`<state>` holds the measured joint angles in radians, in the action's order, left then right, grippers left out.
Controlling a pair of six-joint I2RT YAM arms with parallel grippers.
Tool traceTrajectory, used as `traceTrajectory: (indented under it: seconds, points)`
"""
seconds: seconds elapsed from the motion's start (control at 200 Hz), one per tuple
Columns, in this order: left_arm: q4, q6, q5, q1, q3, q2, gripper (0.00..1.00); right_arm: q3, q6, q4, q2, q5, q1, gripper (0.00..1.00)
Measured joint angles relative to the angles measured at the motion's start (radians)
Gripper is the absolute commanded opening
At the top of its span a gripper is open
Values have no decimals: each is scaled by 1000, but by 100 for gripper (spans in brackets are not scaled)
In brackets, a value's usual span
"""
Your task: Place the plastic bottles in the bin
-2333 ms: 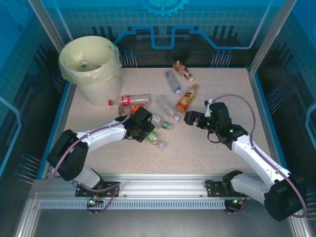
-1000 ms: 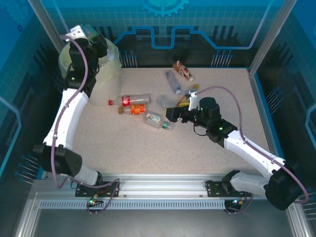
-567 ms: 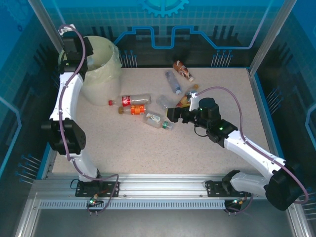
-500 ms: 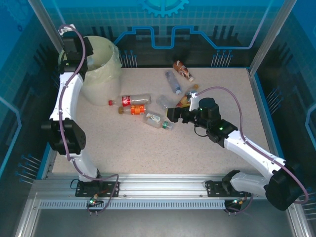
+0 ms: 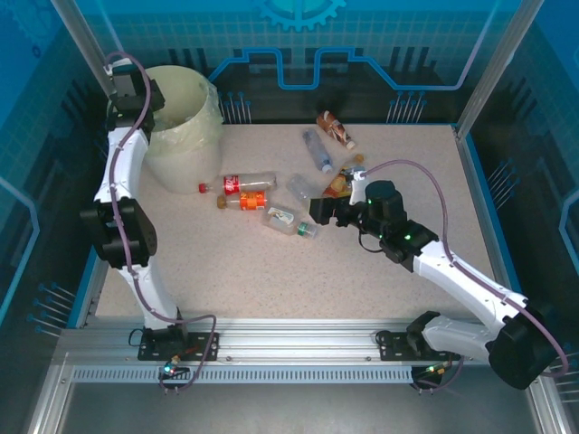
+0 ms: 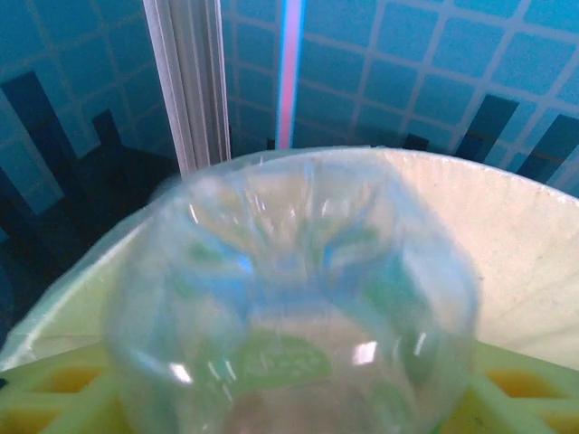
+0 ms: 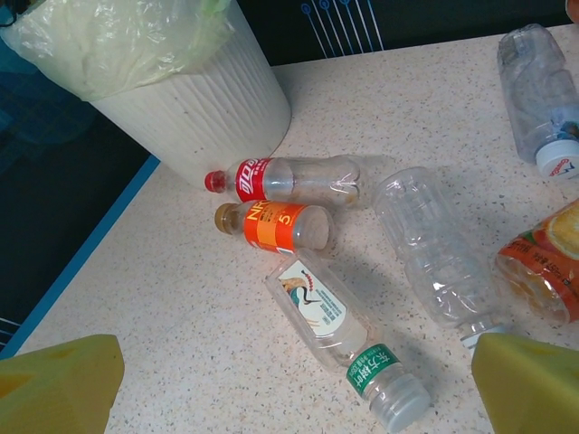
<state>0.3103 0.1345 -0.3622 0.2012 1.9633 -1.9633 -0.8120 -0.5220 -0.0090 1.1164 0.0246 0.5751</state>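
Observation:
My left gripper (image 5: pixel 142 96) is raised at the far left rim of the bin (image 5: pixel 185 136) and is letting go of a clear bottle with a green label (image 6: pixel 289 307). In the left wrist view that bottle is blurred, with the bag-lined bin rim (image 6: pixel 525 226) behind it. My right gripper (image 7: pixel 289 389) is open, well above a clear bottle with a bird label and a green neck band (image 7: pixel 339 330). Next to it lie an orange-label bottle (image 7: pixel 276 226), a red-label bottle (image 7: pixel 289 179) and an unlabelled clear bottle (image 7: pixel 434 249).
Further bottles lie at the back right of the table: an orange juice bottle (image 5: pixel 342 179), a clear one (image 5: pixel 317 149) and a brown one (image 5: pixel 336 129). Blue walls and metal posts (image 5: pixel 86 45) close in the table. Bare tabletop (image 5: pixel 271 271) stretches along the front.
My left arm has lifted the green-label bottle from the table centre and swung it up to the bin's rim. My right gripper has moved left to hover over the bottle cluster.

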Motion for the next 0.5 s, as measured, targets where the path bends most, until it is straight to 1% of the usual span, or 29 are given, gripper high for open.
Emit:
traceTrajectory:
  seconds: [0.135, 0.225, 0.355, 0.5]
  points:
    - [30, 28, 6, 0, 19, 0, 84, 0, 0, -14, 0, -18, 0, 100]
    - [42, 55, 27, 0, 23, 6, 85, -9, 0, -37, 0, -27, 0, 100]
    - [71, 95, 87, 0, 22, 34, 89, -31, -1, -60, 0, -47, 0, 100]
    - [80, 166, 188, 0, -23, 121, 97, -37, -24, -85, 3, -80, -6, 100]
